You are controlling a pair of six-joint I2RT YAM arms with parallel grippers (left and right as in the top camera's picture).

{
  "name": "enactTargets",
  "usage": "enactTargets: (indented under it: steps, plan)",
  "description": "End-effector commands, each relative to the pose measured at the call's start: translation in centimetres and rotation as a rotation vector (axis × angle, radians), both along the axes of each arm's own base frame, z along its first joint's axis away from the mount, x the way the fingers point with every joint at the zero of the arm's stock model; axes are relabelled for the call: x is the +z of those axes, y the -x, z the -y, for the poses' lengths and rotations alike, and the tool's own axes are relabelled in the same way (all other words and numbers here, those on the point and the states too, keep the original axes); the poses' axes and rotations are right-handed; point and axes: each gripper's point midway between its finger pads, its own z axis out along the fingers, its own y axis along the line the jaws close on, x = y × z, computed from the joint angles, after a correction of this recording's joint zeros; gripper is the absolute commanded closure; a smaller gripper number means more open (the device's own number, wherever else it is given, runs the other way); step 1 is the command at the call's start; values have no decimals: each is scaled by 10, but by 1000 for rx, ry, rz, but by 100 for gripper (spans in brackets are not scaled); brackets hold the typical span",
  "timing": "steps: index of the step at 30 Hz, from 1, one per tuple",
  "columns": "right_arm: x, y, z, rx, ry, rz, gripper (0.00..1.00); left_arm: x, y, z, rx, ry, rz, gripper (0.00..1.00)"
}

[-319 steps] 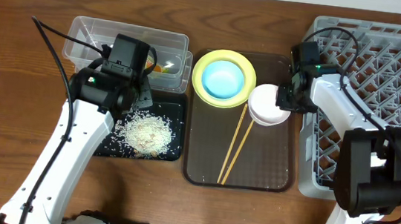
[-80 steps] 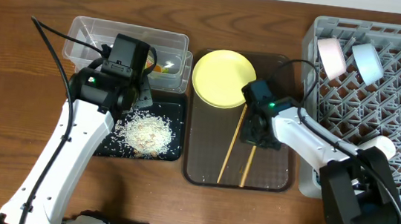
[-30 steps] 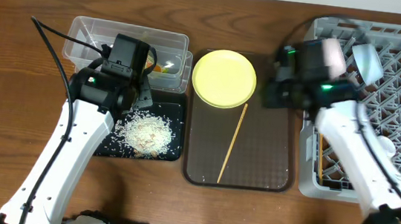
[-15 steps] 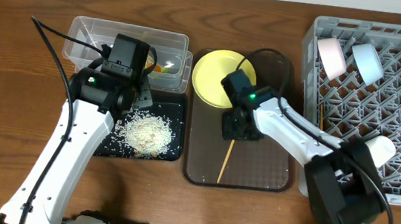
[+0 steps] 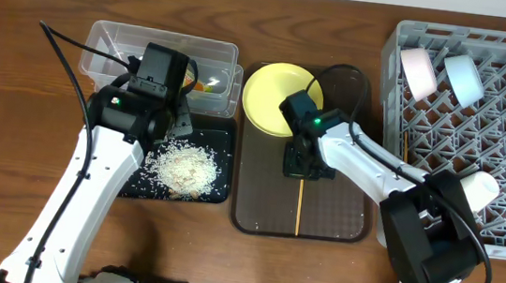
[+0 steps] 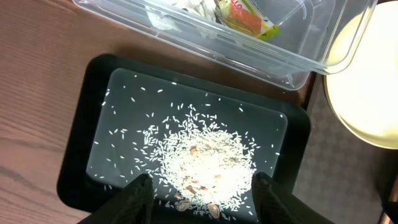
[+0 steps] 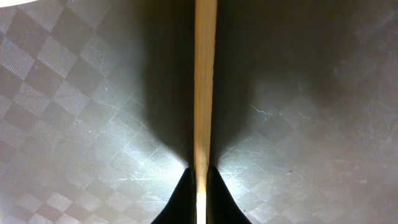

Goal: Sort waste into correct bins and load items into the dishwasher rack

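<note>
The right hand (image 7: pixel 199 180), pinching the thin chopstick (image 7: pixel 206 74) off-centre, may let it swivel or slip back onto the tray (image 5: pixel 339 217) when lifted.

The left arm (image 5: pixel 88 190) is extended from the near edge toward the far-left corner. The left gripper (image 6: pixel 205 198) is held facing down, fingers (image 6: pixel 140 198) partly open. The right arm (image 5: pixel 373 168) is reached toward the centre. The right gripper (image 7: pixel 199 177) is pinched onto a chopstick (image 7: pixel 205 74).
</note>
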Motion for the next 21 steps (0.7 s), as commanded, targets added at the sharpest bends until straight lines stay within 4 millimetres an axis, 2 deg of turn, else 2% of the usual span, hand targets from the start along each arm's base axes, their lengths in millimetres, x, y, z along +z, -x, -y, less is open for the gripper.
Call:
enactTargets:
  steps: [1, 5, 7, 9, 12, 17, 19, 21]
  plan:
    - [-3, 0, 12, -39, 19, -17, 99, 2, -1, -2, 10, -4, 7, 46]
    - [9, -13, 34, -82, 15, 4, 99, 2, -1, -2, 10, -4, 7, 46]
    - [21, -23, 45, -56, 1, 40, 99, 2, -1, -2, 10, -4, 7, 46]
    - [39, -34, 58, -25, -14, 89, 99, 2, -1, -2, 10, -3, 8, 46]
    - [75, -47, 83, 17, -31, 190, 99, 2, -1, -2, 10, -3, 7, 46]
    - [132, -57, 131, 18, -24, 349, 99, 2, -1, -2, 10, -3, 8, 46]
    - [146, -58, 152, 12, -7, 390, 99, 2, -1, -2, 10, -4, 8, 46]
    - [152, -58, 176, -13, 15, 404, 99, 2, -1, -2, 10, -3, 8, 46]
